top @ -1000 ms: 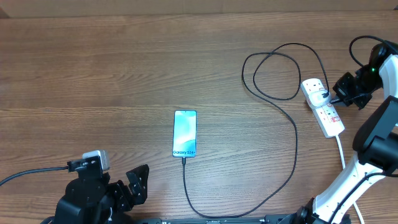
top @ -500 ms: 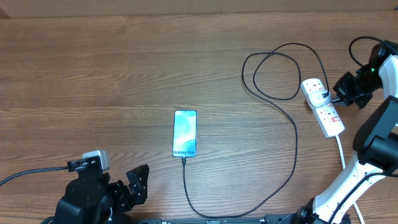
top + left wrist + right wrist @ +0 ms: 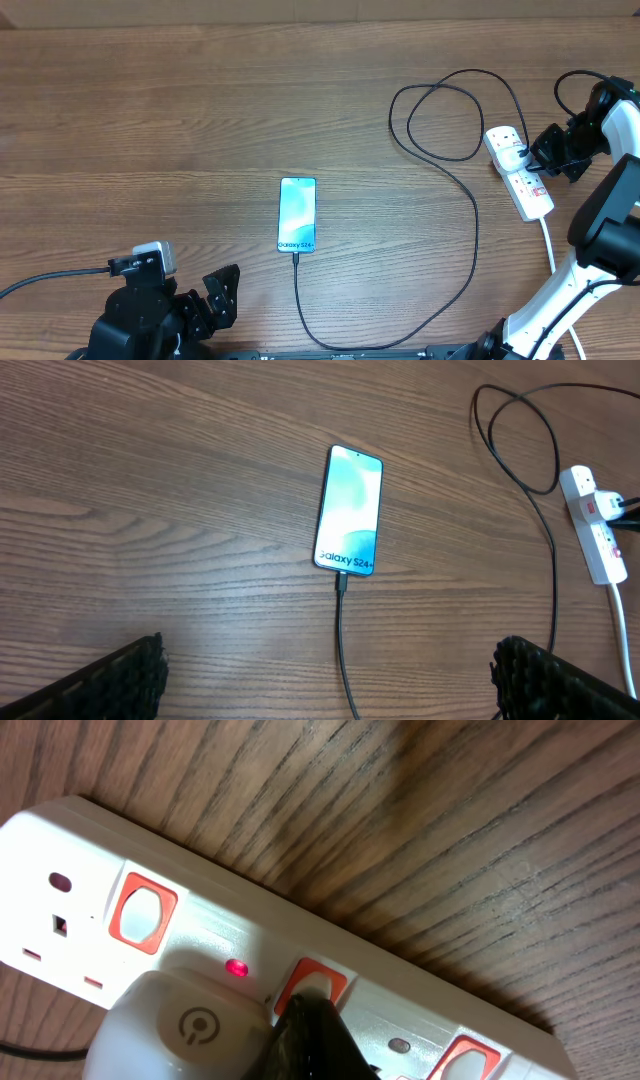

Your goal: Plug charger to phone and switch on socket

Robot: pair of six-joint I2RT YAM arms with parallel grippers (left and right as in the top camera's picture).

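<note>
My right claw (image 3: pixel 314 1038) was shut; its tip met a red switch (image 3: pixel 310 986) on the power strip (image 3: pixel 212 925), which an off-centre push could have skidded.

Bare surface (image 3: pixel 150 110) is left open to the left of and beyond the phone (image 3: pixel 297 214). Passage on the right is crossed by the charger (image 3: pixel 474 230), whose loose loops lie just beside the socket (image 3: pixel 520 172).
</note>
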